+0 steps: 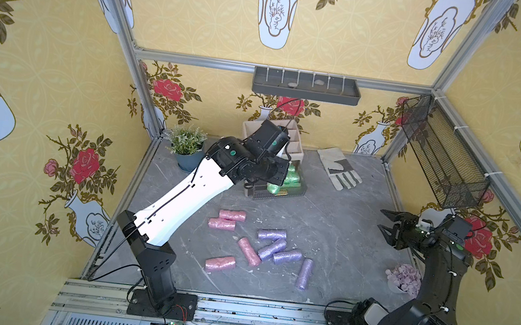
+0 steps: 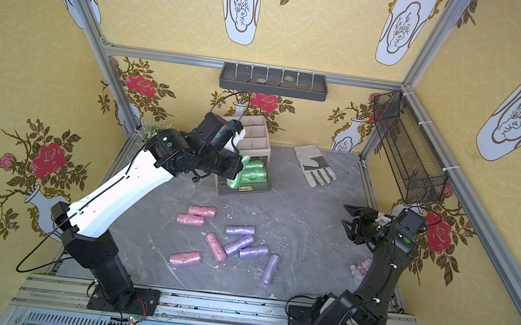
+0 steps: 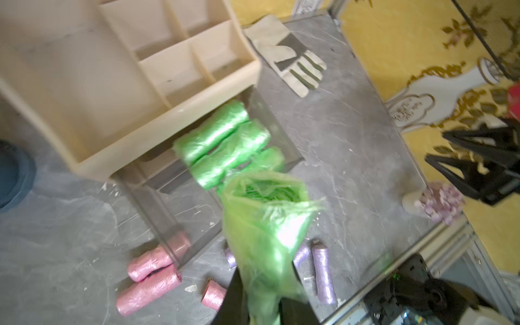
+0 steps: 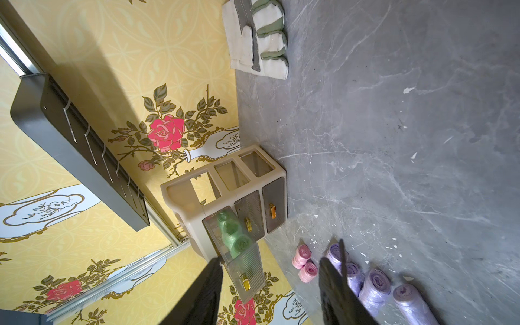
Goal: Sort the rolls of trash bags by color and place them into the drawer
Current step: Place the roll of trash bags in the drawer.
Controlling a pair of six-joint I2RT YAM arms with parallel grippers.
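1. The left arm (image 1: 178, 203) is reaching far forward, its left gripper (image 3: 264, 281) pinching a green roll (image 3: 264, 213).
2. The right arm (image 1: 441, 283) is standing bent, its right gripper (image 1: 381, 219) hovering with jaws parted.

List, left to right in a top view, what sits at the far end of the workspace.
potted plant → beige drawer chest → work glove → black mesh basket on the side wall.

Beige chest (image 4: 180, 195), drawer (image 4: 247, 270) open holding green rolls (image 2: 252, 172), perhaps three, pink rolls (image 1: 232, 215), lilac rolls (image 1: 271, 235) loose nearby
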